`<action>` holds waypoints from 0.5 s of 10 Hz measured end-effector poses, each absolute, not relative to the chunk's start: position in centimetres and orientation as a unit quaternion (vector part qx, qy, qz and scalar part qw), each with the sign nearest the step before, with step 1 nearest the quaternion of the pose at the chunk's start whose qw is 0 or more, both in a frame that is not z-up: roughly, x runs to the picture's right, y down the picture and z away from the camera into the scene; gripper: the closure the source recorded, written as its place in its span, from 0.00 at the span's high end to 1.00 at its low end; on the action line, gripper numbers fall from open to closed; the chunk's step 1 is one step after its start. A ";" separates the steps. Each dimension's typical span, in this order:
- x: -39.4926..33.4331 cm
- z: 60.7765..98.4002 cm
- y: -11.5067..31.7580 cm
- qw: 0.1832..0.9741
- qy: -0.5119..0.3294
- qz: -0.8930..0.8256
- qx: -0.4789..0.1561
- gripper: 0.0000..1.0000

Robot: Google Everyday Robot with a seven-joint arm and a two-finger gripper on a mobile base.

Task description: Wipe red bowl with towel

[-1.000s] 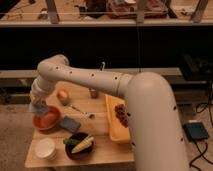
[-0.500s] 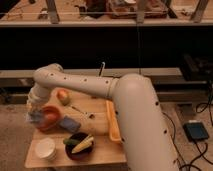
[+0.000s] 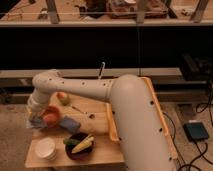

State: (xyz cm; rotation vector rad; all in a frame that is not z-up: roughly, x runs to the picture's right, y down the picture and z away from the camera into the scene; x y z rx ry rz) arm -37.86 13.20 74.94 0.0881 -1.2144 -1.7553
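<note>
Past the white cup (image 3: 46, 148) and dark bowl (image 3: 80, 145), the gripper (image 3: 38, 119) has dropped toward the left rim of the red bowl (image 3: 52, 116), jaws clenched on the towel (image 3: 35, 122). Cloth now meets the bowl at the left of the table (image 3: 97, 131), so the wiping looks underway
</note>
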 end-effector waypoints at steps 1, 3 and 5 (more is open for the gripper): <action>-37.7 75.0 13.6 0.483 -0.499 -0.719 0.030 0.00; -35.7 75.6 14.4 0.495 -0.496 -0.713 0.011 0.00; -34.0 76.2 14.8 0.509 -0.491 -0.707 -0.004 0.00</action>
